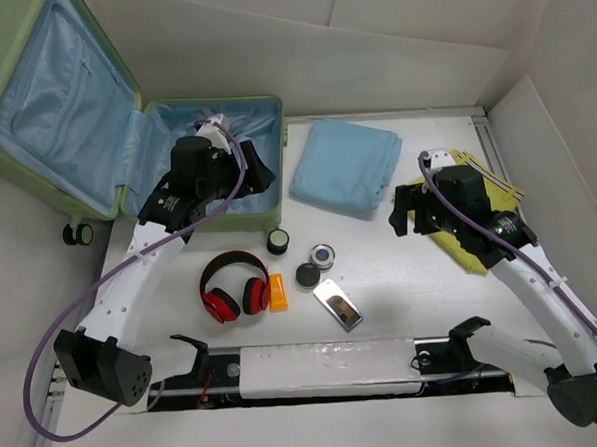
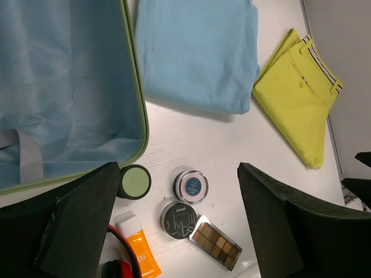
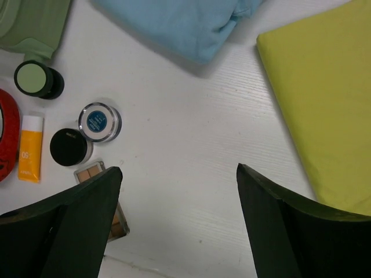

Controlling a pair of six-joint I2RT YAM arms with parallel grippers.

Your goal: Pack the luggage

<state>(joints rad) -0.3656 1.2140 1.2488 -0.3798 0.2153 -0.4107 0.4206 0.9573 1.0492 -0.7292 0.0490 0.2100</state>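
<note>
The pale green luggage [image 1: 34,147] lies open at the back left, its light blue lining [image 2: 64,87] bare. My left gripper [image 1: 261,170] is open and empty above the case's near right corner. My right gripper [image 1: 403,216] is open and empty over the table, beside the folded yellow garment [image 1: 480,244]. A folded blue cloth [image 1: 346,166] lies between the two grippers. Red headphones [image 1: 234,287], an orange tube [image 1: 277,293], a green-capped wheel of the case, a blue-lidded jar [image 1: 323,254], a black compact [image 1: 307,275] and an eyeshadow palette [image 1: 339,304] lie in front.
White walls stand behind and at the right of the table. The small items show in the left wrist view, with the palette [image 2: 215,243] low down, and the yellow garment [image 3: 324,98] fills the right of the right wrist view.
</note>
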